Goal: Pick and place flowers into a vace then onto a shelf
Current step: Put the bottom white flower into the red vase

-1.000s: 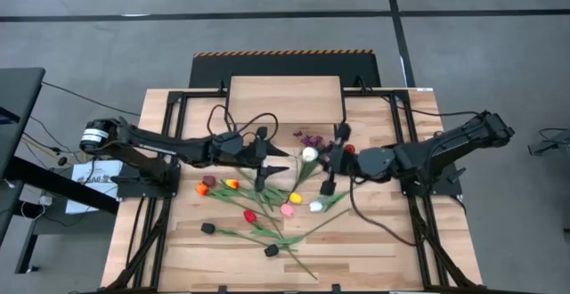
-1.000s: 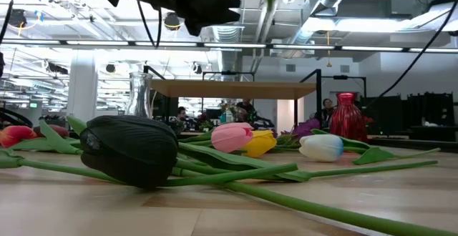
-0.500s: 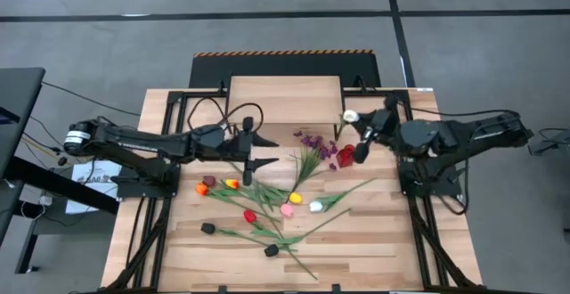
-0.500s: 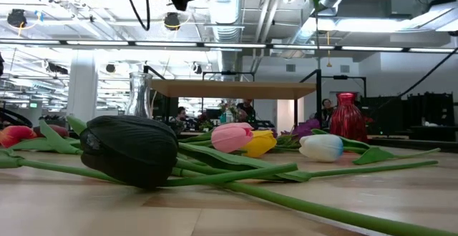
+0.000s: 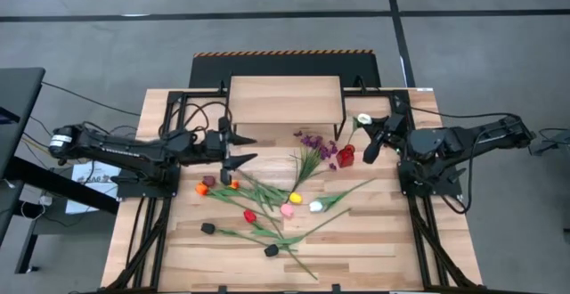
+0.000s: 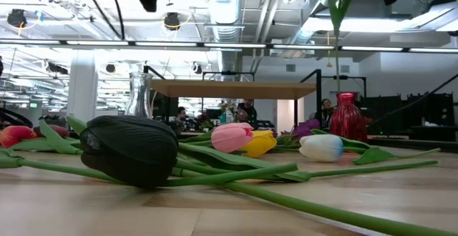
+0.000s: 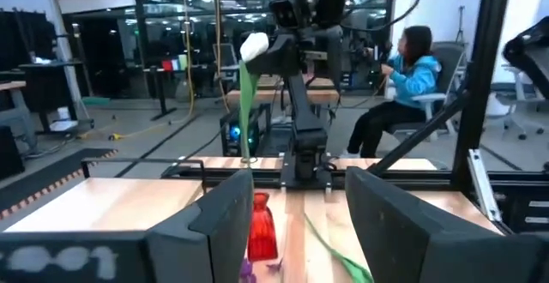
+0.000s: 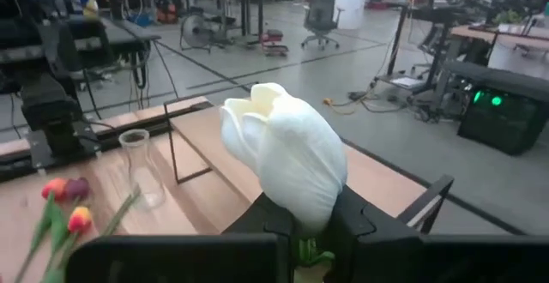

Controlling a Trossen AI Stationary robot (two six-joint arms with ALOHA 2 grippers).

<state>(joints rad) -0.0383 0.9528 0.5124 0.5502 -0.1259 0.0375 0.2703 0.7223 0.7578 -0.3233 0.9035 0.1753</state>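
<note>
Above the red vase (image 5: 346, 157), the right end effector (image 5: 374, 126) pinches a white flower (image 8: 287, 153); the left end effector (image 5: 233, 149) is spread.

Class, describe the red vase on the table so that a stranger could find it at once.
Start at the shelf at the far edge of the table. Just in front of its right end, beside the purple sprigs, stands the red vase. It is the only solid red upright thing; the other vase is clear glass, and the red tulip lies flat.
</note>
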